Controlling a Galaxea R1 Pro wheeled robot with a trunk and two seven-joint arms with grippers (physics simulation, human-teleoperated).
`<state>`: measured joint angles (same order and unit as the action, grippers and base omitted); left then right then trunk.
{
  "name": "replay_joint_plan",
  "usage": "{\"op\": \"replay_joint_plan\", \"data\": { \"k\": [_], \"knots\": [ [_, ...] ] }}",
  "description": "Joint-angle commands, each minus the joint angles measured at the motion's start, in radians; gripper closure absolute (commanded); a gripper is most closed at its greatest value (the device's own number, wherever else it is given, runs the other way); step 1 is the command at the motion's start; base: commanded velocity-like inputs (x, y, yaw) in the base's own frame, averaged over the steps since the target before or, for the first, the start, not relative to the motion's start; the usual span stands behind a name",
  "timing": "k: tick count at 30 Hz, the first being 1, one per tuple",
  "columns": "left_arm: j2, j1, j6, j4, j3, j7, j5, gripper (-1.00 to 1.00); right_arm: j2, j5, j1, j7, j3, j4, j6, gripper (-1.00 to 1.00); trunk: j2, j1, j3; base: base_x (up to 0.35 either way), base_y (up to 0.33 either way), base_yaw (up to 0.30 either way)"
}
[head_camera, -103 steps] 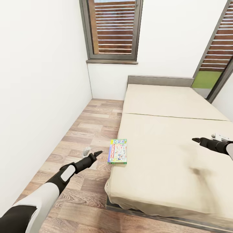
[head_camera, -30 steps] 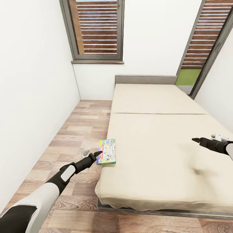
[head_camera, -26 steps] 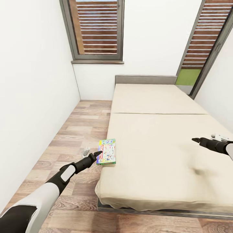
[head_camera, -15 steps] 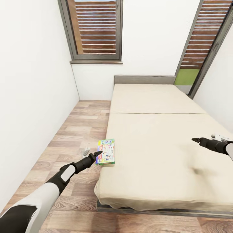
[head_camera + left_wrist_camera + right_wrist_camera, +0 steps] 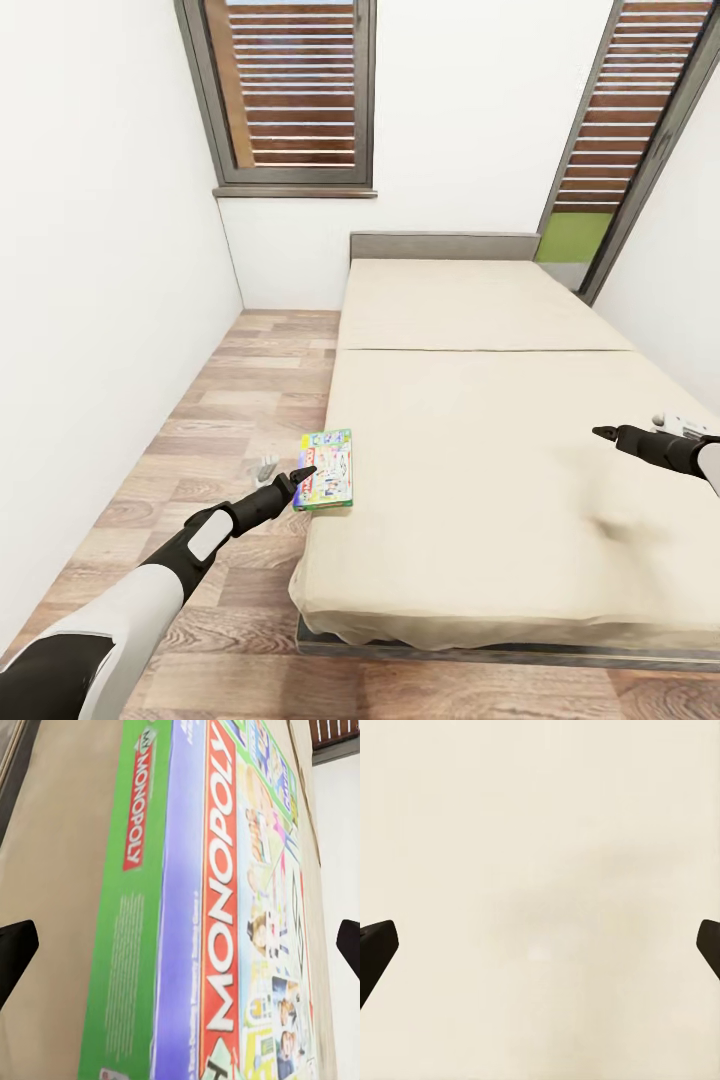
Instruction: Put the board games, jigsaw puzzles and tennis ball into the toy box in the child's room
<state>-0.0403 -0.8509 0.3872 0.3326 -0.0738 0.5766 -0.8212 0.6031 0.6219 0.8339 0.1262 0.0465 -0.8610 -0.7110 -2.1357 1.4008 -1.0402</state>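
Nearing board game (image 5: 326,483), view shifted slightly

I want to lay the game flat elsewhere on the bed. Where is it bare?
The bed is bare from the headboard down to its near end, under the right tool. Only its left edge is taken, by the Monopoly box beside the left tool.

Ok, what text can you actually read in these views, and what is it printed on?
"MONOPOLY": red band on the lid of the board game lying on the bed.
"MONOPOLY": red label on the box's green side.
Small print on the green side: too blurred to read.
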Motion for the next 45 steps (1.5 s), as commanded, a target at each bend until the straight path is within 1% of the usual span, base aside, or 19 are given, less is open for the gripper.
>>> {"op": "replay_joint_plan", "data": {
  "k": [1, 21, 32, 45],
  "knots": [
    [-0.001, 0.000, 0.004, 0.000, -0.008, 0.000, -0.010, -1.00, 0.000, -0.004, 0.001, 0.006, 0.003, 0.000, -0.005, -1.00, 0.000, 0.000, -0.001, 0.000, 0.000, -0.012],
    [-0.001, 0.000, 0.004, 0.000, -0.008, 0.000, -0.010, -1.00, 0.000, -0.005, 0.001, 0.006, 0.003, 0.000, -0.005, -1.00, 0.000, 0.000, -0.001, 0.000, 0.000, -0.004],
    [-0.001, 0.000, 0.003, 0.000, -0.008, 0.000, -0.010, -1.00, 0.000, -0.004, 0.001, 0.006, 0.003, -0.001, -0.005, -1.00, 0.000, 0.000, -0.001, 0.000, 0.000, -0.063],
    [-0.001, 0.000, 0.004, 0.000, -0.008, 0.000, -0.010, -1.00, -0.002, -0.005, 0.001, 0.006, 0.003, 0.000, -0.005, -1.00, 0.000, 0.000, -0.001, 0.000, 0.000, -0.017]
  ]
}}
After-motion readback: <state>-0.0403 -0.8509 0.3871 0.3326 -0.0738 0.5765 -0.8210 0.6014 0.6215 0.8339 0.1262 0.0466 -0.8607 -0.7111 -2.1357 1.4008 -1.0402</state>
